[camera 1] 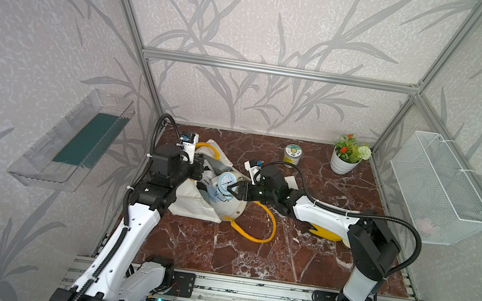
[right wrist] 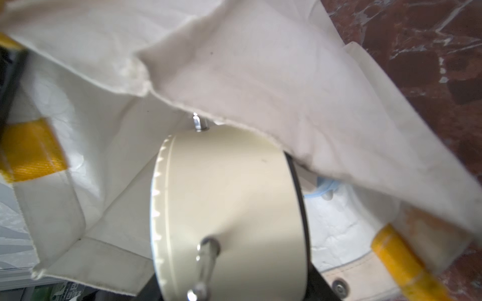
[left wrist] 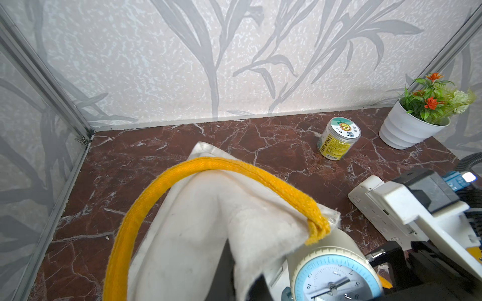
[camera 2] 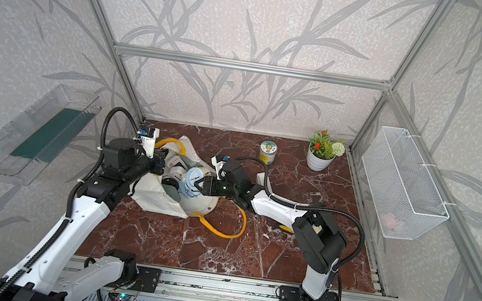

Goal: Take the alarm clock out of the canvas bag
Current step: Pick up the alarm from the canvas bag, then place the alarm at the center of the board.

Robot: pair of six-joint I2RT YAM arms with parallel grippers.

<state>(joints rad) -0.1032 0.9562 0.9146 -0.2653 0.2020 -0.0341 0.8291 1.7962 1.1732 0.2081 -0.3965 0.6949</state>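
Clasping the alarm clock (camera 1: pixel 226 182) at the canvas bag (camera 1: pixel 193 207) mouth, your right gripper (camera 1: pixel 231 190); left gripper (camera 1: pixel 199 168) clenched on bag hem; draw slow twd table (camera 1: pixel 251 248) centre, hem lifted.

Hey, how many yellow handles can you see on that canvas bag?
2. One yellow handle arches up at the far end of the canvas bag; the other lies looped on the table on its near side. No others show.
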